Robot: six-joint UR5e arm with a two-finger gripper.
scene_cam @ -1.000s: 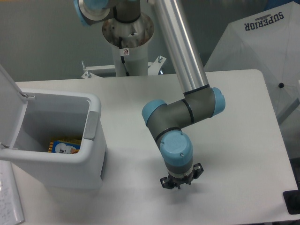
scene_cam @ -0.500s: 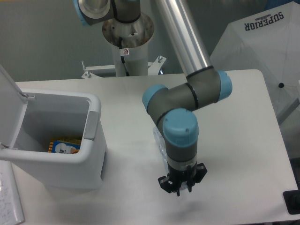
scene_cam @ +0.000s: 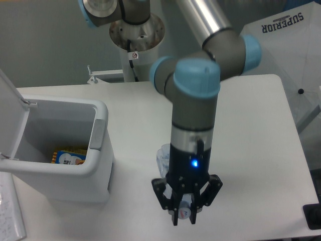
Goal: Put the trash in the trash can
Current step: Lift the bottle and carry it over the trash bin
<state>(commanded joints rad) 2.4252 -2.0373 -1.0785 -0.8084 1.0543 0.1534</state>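
Right now the arm [scene_cam: 193, 120] hangs at a clear slant over the white surface [scene_cam: 256, 140], its wrist pointing at the near edge, with a small blue light glowing on the wrist housing. The gripper [scene_cam: 184, 213] sits low near the bottom of the view, and its two dark fingers are clamped on a clear plastic bottle [scene_cam: 165, 156]. Only parts of that bottle show: a crumpled clear body peeking out to the left of the wrist, and a small pale tip with a touch of blue between the fingers. The bottle is held clear of the surface.

Well apart to the left stands the trash can [scene_cam: 98, 165], a white bin with rounded corners and a grey pad on its right rim. Its lid [scene_cam: 7, 115] is swung up and back on the left side, so the inside is open to view. At the bottom of the bin lies a yellow and blue packet [scene_cam: 70, 155].
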